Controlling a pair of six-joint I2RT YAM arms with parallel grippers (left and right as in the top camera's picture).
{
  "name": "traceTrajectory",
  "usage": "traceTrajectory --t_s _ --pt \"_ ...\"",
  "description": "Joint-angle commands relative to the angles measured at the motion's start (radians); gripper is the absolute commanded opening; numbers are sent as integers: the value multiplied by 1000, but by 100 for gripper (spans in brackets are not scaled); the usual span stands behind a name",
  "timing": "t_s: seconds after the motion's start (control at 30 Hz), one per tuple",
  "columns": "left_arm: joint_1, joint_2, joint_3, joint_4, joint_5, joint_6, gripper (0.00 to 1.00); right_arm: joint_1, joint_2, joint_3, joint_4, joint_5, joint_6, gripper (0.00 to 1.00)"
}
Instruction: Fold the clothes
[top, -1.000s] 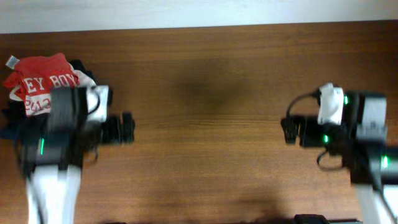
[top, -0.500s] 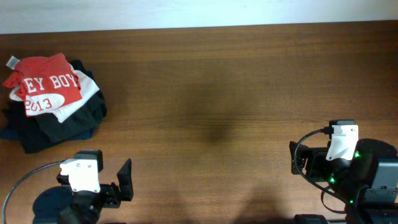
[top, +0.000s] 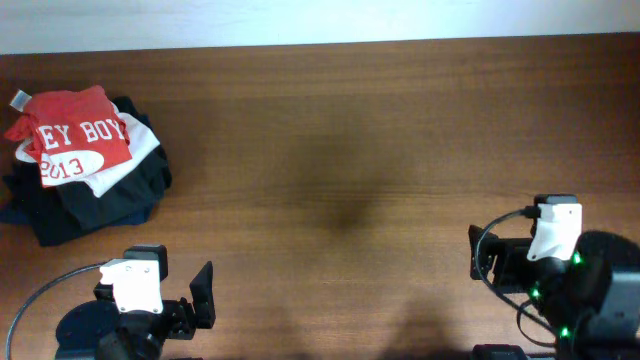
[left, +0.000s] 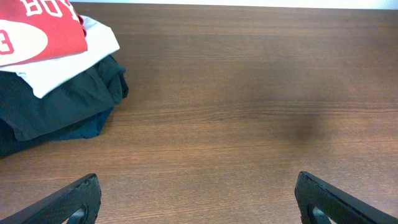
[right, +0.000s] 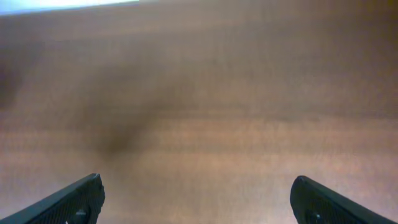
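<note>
Just one red T-shirt (top: 75, 135) tops the pile (top: 100, 205) (left hand (left: 198, 186), right hand (right: 196, 183) spread).

This looks like a robot test room, not a home. A plain brown wooden table (top: 340, 150) fills the view, with a pale wall (top: 300, 20) along its far edge. Two robot arms sit at the table's near edge: the left arm (top: 130, 292) and the right arm (top: 600, 300). Small green lights (top: 575, 258) glow on the right one. A red T-shirt (top: 75, 140) tops a small clothes pile (top: 100, 195) at the table's far left corner.

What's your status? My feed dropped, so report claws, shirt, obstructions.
Left claw open, empty. Right claw open, empty. Red T-shirt atop white garment and black garments, far-left corner. Nothing in the way.
</note>
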Motion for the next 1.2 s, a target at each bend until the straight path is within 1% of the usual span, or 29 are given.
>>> traceTrajectory --t_s 0.0,0.23,0.27,0.33,0.47,0.53,0.6,0.67,0.73,0.77,1.17 --pt "-1 -5 -8 1 -5 -10 99 22 -140 -106 141 24 4 99" --pt "-1 -5 -8 1 -5 -10 99 71 -434 -500 544 24 4 99" --pt "-1 -5 -8 1 -5 -10 99 82 -488 -605 669 23 5 99" --pt "-1 -5 -8 1 -5 -10 99 92 -555 -759 855 22 5 99" --pt "-1 -5 -8 1 -5 -10 99 90 -594 -890 1015 24 4 99" --pt "-1 -5 -8 1 -5 -10 99 90 -594 -941 1068 24 -35 99" --pt "-1 -5 -8 1 -5 -10 99 90 -594 -978 1100 24 -100 99" --pt "-1 -5 -8 1 -5 -10 99 90 -594 -1016 1091 24 -154 99" --pt "-1 -5 -8 1 -5 -10 99 90 -594 -1015 995 41 -161 99" --pt "-1 -5 -8 1 -5 -10 99 90 -594 -1015 979 48 -160 99" --pt "-1 -5 -8 1 -5 -10 99 90 -594 -1015 983 49 -161 99"
